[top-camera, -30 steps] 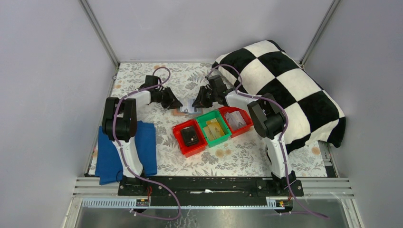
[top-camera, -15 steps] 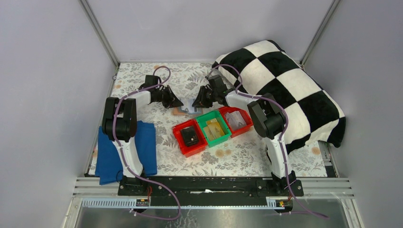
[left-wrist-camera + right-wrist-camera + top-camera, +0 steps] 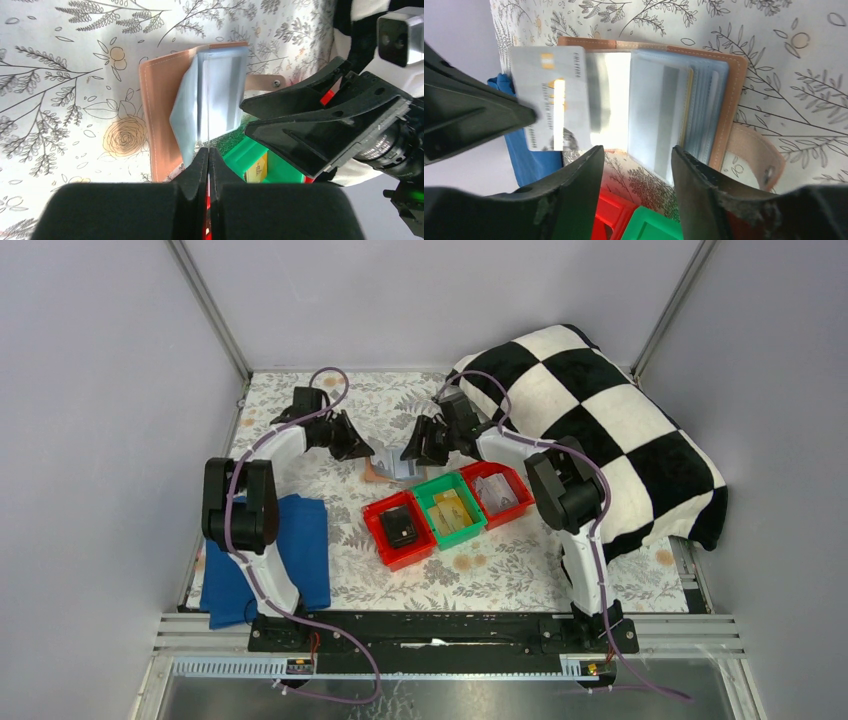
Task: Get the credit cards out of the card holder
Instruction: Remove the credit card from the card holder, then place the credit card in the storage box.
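1. The left gripper (image 3: 207,152) is clenched on a card (image 3: 549,97), which is pinched by one edge and seen edge-on, rising straight beyond the fingertips in the left wrist view.
2. In the right wrist view the card is seen face-on, to the left of the right gripper's left finger. Whether it is wholly free of its sleeve cannot be told.
3. The holder (image 3: 160,115) lies open on the table (image 3: 774,30), just beyond the left fingertips.
4. Its clear sleeves (image 3: 659,115) are fanned upward.
5. The right gripper (image 3: 634,152) is released, with its fingers (image 3: 574,185) spread wide. The sleeves are framed just beyond the gap between them, but contact with the holder cannot be told.
6. Further cards (image 3: 669,110) are seen tucked in the sleeves.
7. A strap (image 3: 754,155) with a snap sticks out from the holder, to the right of the right finger.
8. A green bin (image 3: 649,225) and a red bin (image 3: 609,210) are seen between the right fingers, on their near side.
9. A blue cloth (image 3: 524,155) shows below the held card.
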`<action>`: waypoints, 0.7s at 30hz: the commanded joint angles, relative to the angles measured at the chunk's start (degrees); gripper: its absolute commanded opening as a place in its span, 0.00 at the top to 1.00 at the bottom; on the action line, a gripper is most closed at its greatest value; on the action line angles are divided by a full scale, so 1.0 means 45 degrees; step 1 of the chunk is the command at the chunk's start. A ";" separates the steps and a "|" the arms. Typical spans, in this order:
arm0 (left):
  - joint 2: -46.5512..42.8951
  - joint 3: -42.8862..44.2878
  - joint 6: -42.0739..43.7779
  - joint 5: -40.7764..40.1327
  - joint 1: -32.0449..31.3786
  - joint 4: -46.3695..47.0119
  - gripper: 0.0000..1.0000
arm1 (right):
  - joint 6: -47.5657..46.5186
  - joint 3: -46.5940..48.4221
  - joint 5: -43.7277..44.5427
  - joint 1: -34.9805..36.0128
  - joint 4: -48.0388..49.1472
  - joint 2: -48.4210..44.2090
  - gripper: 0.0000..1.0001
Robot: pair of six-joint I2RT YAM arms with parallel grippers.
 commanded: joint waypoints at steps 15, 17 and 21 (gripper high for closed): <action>-0.3079 -0.0565 -0.0960 0.3790 0.0178 0.2297 1.00 | 0.2855 -0.1799 -0.4875 -0.0824 0.5125 -0.2338 0.19; -0.3176 -0.0778 -0.1278 0.4108 0.0178 0.2763 1.00 | 0.3521 -0.1796 -0.5433 -0.0833 0.5936 -0.2138 0.19; -0.3279 -0.1058 -0.1690 0.4435 0.0178 0.3223 1.00 | 0.5352 -0.2178 -0.6240 -0.0809 0.8500 -0.1858 0.20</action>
